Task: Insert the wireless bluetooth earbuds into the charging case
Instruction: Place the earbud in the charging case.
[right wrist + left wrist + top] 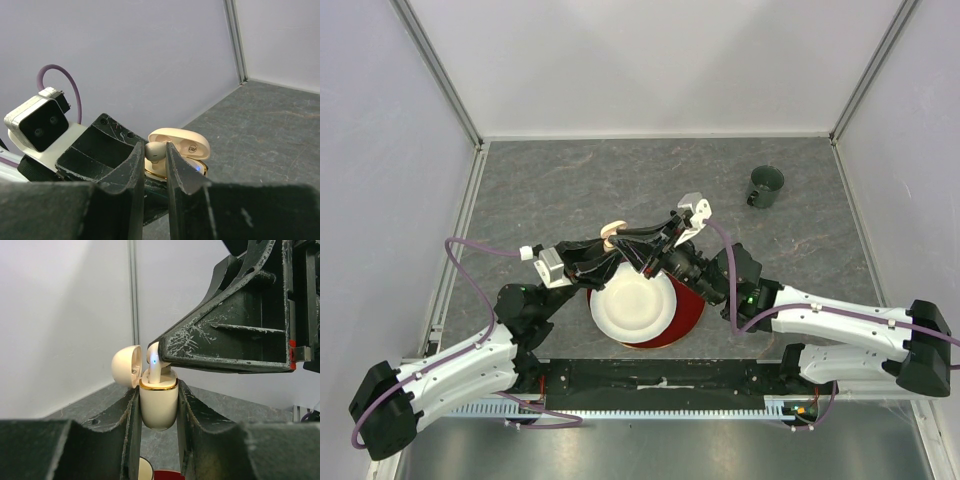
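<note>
The left claw [158, 392] is clenched on the lower body of a cream, egg-shaped plastic charging case [159, 412] with a gold rim, one finger on each side. The case stands upright, and its domed lid [125, 365] is swung open to the left in the left wrist view. The right claw [155, 152] comes in from the opposite side and is pinched on a small white stemmed plastic earbud [153, 364] with a blue light glowing on it. The earbud's stem reaches down inside the gold rim, and its head sits above it.

In the top view, both claws meet in the air over the middle of the grey stone-patterned table [570, 180]. The case is just beyond the far rim of a white round bowl [632, 308]. That bowl lies over a red round plate [692, 312] by the middle of the table's near edge. A dark cup [766, 186] stands well apart, near the far right corner.
</note>
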Motion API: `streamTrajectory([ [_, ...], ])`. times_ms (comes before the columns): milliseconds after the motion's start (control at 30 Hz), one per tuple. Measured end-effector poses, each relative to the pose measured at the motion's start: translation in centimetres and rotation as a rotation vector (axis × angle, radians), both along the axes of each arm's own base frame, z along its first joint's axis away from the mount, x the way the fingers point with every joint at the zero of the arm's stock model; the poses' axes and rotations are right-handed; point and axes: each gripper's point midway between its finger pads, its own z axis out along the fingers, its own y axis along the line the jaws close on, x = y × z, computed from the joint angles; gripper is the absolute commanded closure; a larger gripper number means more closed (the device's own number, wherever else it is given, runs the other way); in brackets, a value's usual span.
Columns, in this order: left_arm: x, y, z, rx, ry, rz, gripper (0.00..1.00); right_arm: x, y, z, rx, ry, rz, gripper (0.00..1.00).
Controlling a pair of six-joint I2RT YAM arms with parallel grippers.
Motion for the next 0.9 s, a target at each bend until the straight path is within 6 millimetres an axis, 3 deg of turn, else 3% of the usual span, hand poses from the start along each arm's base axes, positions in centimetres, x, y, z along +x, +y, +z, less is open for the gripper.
streamTrajectory([
  [900,0.14,0.18,0.11,-0.007,0.001,0.011,0.98,0.24,0.21,-0.09,-0.074,0.025,-0.028,0.70],
])
